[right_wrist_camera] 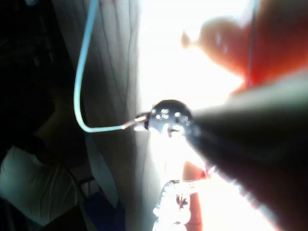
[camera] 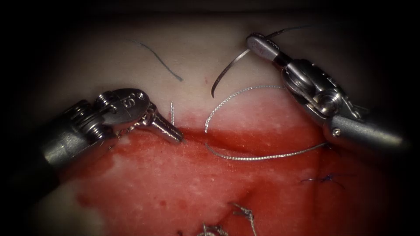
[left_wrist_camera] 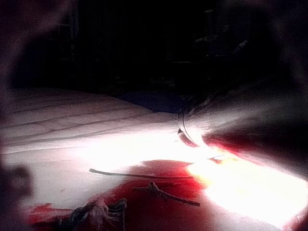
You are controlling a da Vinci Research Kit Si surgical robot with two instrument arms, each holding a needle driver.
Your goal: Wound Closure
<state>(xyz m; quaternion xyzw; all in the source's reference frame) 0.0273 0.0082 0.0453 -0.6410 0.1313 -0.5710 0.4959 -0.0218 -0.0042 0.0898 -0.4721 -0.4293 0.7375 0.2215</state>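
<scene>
Two steel needle drivers are seen: the thin curved steel needle (camera: 227, 70) is clamped near its tail by the right tool (camera: 258, 43), clear of the red-stained tissue (camera: 175, 183); the cut's left end is touched by the closed, empty left tool (camera: 173, 131).

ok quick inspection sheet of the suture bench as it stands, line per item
surface: tissue, pale on top, red fluid below and along the cut.
job's things: needle clear of the tissue, above the cut; thread emerges from the cut and loops across it.
clutter: loose blue strand; knotted thread ends; dark stitch.
grippers: right tool shut on the needle near its swaged end; left tool shut, holding nothing, tip at the cut's left end.
cables: nothing seen.
surroundings: dark.
</scene>
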